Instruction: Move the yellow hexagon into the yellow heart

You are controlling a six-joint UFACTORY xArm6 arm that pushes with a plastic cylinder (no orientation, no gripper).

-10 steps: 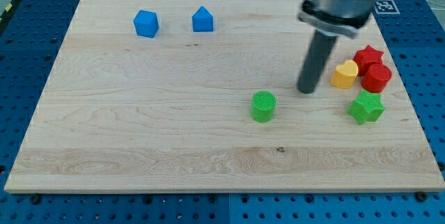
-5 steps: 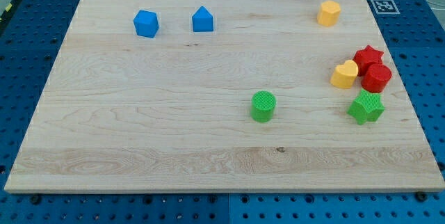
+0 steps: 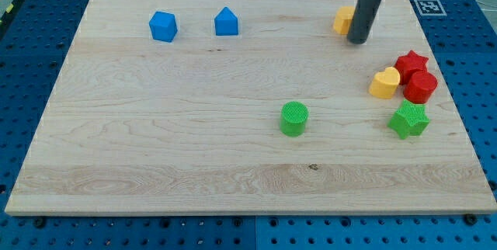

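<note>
- Yellow hexagon [image 3: 342, 19] sits near the view's top, right of centre, on the wooden board [image 3: 155, 126]; its right part is hidden behind our rod.
- Going left to right: blue cube [image 3: 163, 26] at upper left, then a blue house-shaped block [image 3: 226, 22] just to its right, the two apart.
- Green cylinder [image 3: 293, 118] stands alone near the middle of the board.
- My tip [image 3: 357, 41] is down just right of and slightly below the hexagon; whether it touches, we cannot tell.
- No fingers on this rig, just the bare rod, so nothing is grasped.
- Yellow heart [image 3: 384, 83] is at the right, well below the hexagon, touching the red star [image 3: 411, 64].
- Green star [image 3: 409, 119] sits just below the heart and the red cylinder [image 3: 420, 87].
- Red cylinder is against the red star's lower side.
- A tag marker [image 3: 429, 6] shows at the board's top right corner.
</note>
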